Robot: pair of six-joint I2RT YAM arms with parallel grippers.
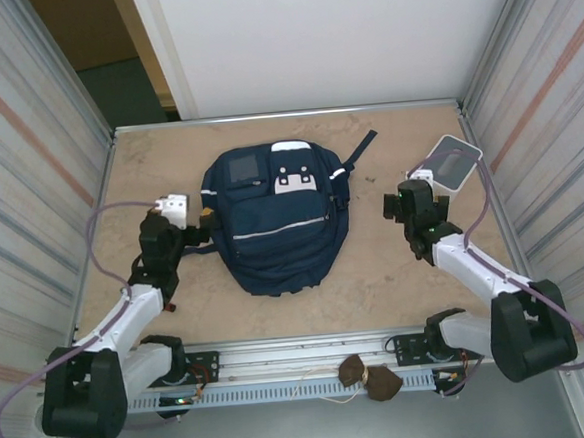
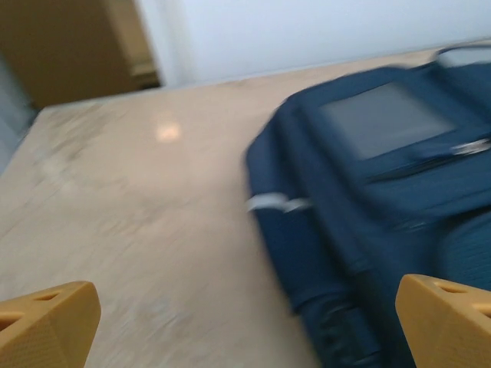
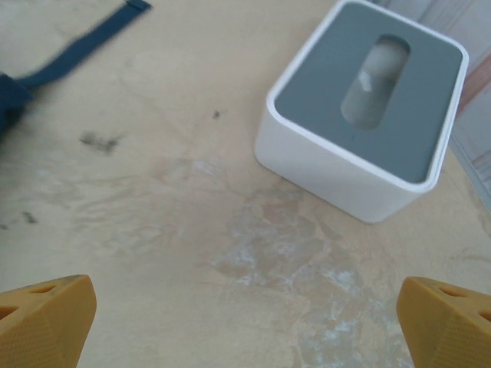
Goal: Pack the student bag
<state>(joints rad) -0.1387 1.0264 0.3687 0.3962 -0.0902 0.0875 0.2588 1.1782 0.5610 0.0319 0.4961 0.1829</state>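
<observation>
Your student bag (image 1: 275, 220) lies mid-bench (image 1: 376, 273), long axis running near edge to far edge, with the left end effector (image 1: 181, 215) just beside it and the right end effector (image 1: 403, 201) farther off, both spread and empty.

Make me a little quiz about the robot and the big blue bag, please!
1. True or false: the student bag lies in the middle of the table.
2. Which claw is nearer the white box: A, the left claw, or B, the right claw?
3. Fill in: both claws are ____ and hold nothing.
Key: 1 true; 2 B; 3 open.
</observation>
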